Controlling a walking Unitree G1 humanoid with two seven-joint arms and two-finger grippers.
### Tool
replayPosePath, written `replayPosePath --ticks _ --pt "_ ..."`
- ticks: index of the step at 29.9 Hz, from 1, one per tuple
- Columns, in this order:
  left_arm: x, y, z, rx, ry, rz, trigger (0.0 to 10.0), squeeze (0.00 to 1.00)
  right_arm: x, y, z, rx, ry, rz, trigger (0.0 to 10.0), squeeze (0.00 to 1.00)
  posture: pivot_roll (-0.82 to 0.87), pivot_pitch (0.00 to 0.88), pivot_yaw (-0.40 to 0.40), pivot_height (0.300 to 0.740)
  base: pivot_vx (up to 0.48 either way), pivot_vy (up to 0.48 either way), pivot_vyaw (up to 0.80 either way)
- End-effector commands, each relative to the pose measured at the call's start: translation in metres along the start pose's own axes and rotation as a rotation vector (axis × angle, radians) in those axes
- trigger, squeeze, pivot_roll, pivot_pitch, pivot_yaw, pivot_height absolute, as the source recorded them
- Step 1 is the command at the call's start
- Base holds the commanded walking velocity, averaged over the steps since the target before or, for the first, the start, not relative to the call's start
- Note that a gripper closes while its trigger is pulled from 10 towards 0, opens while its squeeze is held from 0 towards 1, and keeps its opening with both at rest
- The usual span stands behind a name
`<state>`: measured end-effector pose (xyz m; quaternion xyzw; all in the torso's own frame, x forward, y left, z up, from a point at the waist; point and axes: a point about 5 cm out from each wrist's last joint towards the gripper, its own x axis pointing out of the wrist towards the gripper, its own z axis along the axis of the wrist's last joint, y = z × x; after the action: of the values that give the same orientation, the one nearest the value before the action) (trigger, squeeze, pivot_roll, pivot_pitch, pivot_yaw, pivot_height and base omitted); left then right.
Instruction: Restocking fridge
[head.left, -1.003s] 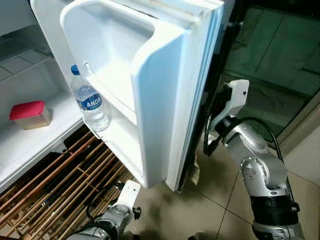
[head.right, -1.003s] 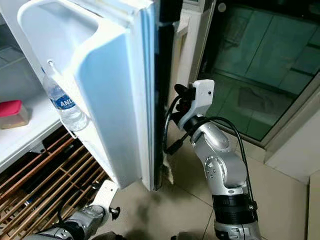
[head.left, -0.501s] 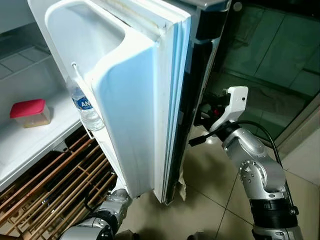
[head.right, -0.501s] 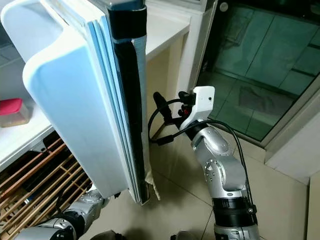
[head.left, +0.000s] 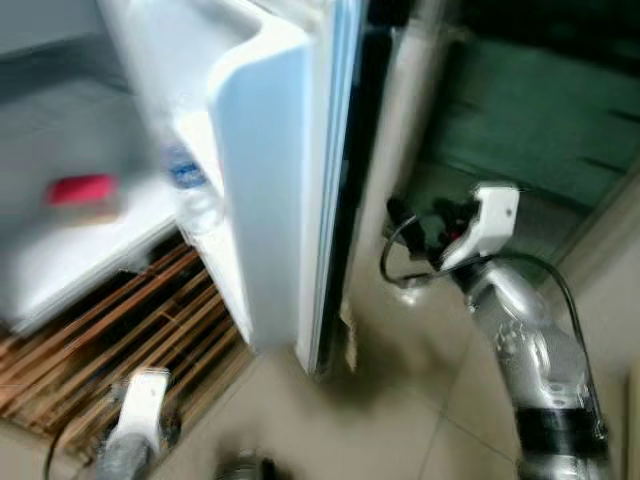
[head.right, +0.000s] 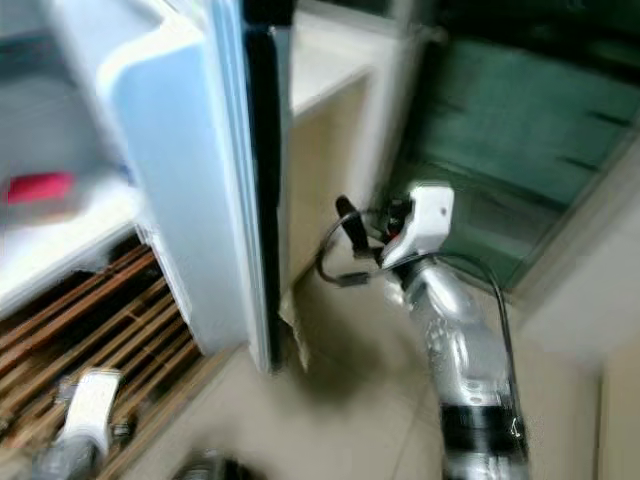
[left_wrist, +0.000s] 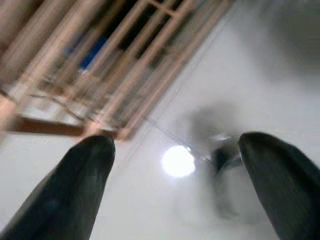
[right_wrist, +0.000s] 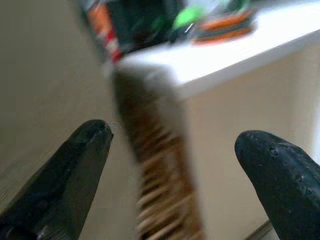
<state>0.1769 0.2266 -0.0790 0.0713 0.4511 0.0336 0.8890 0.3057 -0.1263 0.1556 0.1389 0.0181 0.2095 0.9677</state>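
Right end effector (head.right: 345, 222), fingers spread wide and empty, hangs just beside the outer face of the fridge door (head.left: 265, 190). The door stands edge-on, long axis upright, to its left. The left end effector (left_wrist: 175, 165), also wide, hangs low over the floor, so the right arm is nearer; a water bottle (head.left: 195, 195) sits in the door shelf.

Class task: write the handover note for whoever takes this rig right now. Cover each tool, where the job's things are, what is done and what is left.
Views are motion-blurred.
Left tool: open, empty, low over the floor by the wooden rack.
Right tool: open, empty, raised just outside the fridge door.
Bottle stands in the door shelf; red-lidded box sits on the fridge shelf.
Done: bottle stocked.
Left: door is still partly open; probably shut it.
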Motion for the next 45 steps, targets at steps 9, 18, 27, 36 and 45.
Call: replayPosePath --ticks 9,18,27,36,45 --pt "-0.003 0.013 -0.008 0.026 0.018 0.003 10.0 0.00 0.054 0.060 -0.009 0.033 0.017 0.178 10.0 0.00 -0.11 0.000 0.015 0.711 0.000 0.000 0.00" --pt "-0.008 0.015 -0.024 0.071 0.046 -0.012 10.0 0.00 0.054 0.120 0.010 0.074 -0.057 0.518 10.0 0.00 -0.06 0.000 0.006 0.711 0.000 0.000 0.00" --pt "-0.001 -0.010 0.053 0.122 -0.325 -0.110 10.0 0.00 0.020 0.000 -0.001 0.055 -0.044 0.007 10.0 0.00 -0.08 0.000 0.000 0.711 0.000 0.000 0.00" --pt "-0.040 -0.039 0.187 0.002 -0.861 -0.148 10.0 0.00 -0.009 -0.022 -0.013 -0.019 -0.014 -0.153 10.0 0.00 -0.11 0.000 0.001 0.711 0.000 0.000 0.00" --pt "-0.126 -0.044 0.278 -0.120 -1.275 -0.209 10.0 0.00 -0.031 -0.041 0.004 -0.172 -0.155 -0.380 10.0 0.00 -0.11 0.000 0.011 0.711 0.000 0.000 0.00"
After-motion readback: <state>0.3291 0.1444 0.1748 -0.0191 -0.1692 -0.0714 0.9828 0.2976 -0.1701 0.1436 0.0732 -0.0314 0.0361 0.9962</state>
